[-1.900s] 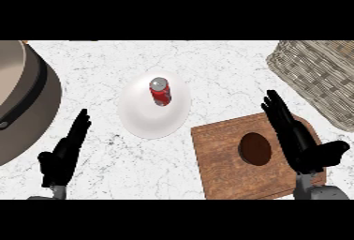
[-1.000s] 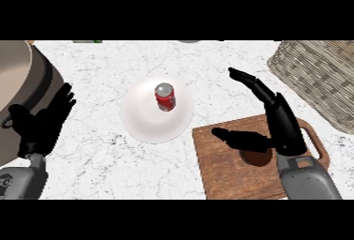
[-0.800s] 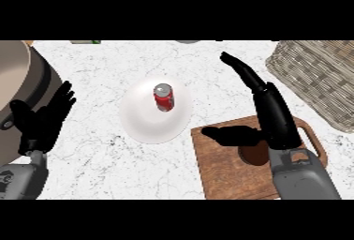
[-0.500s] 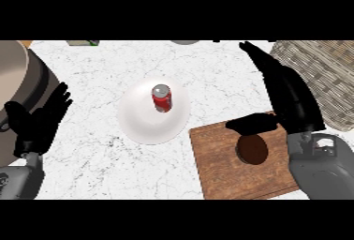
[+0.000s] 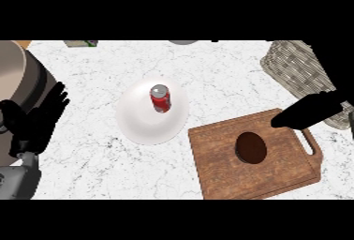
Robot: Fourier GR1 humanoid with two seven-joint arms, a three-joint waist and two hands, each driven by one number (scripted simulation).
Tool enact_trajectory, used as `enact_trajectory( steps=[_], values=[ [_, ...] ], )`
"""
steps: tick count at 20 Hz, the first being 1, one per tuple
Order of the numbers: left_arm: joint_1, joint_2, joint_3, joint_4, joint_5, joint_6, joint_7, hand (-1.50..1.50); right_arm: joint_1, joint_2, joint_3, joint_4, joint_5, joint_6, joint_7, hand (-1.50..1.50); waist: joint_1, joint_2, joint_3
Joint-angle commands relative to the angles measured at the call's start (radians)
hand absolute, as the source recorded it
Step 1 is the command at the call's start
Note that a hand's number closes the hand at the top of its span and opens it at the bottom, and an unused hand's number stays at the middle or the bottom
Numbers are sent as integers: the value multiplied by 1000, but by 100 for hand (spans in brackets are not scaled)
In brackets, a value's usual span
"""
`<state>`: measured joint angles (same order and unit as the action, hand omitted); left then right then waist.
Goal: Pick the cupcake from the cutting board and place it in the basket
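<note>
Lying on cutting board (image 5: 228,168), cupcake (image 5: 251,147) below right fingers (image 5: 294,117), untouched

Illumination is bright, even and diffuse across the white marbled tabletop (image 5: 90,159). Cast shadows are faint; no glare. Objects stretch toward the tabletop's edges.

A brown cupcake (image 5: 251,147) sits on the wooden cutting board (image 5: 221,173) at the near right of the white marbled surface (image 5: 221,70). The right hand (image 5: 304,112) hangs over the board's far right corner, just beside its handle slot; its finger pose cannot be made out. Behind it, at the far right, lies the woven basket (image 5: 294,65). Left of the board a white plate (image 5: 142,122) carries a red can (image 5: 160,99). The left hand (image 5: 38,124) rests open at the left edge, fingers up, beside a large grey pot (image 5: 17,70).
</note>
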<state>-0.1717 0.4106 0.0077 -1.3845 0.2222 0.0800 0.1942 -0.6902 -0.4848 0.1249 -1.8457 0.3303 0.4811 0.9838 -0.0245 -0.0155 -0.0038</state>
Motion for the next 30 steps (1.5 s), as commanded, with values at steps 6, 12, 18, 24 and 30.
enact_trajectory(
  steps=[6,12,18,24,30],
  values=[
    [25,9,29,-21,25,-31,6,0,50,-94,-139,-133,-420,190,279,-150,-3,3,2],
    [9,-48,0,-8,-31,13,-2,0,286,-152,-257,-367,-491,71,216,-150,3,9,4],
    [-62,-17,41,64,-24,-63,-21,0,511,-53,-252,-426,-309,54,3,-150,15,16,4],
    [-18,-63,23,-20,-48,-30,23,0,623,100,-138,-409,8,-28,-209,-150,29,16,5],
    [-37,-41,56,57,-52,-87,-35,0,654,202,-77,-184,178,-209,-477,-150,27,18,4]
  ],
)
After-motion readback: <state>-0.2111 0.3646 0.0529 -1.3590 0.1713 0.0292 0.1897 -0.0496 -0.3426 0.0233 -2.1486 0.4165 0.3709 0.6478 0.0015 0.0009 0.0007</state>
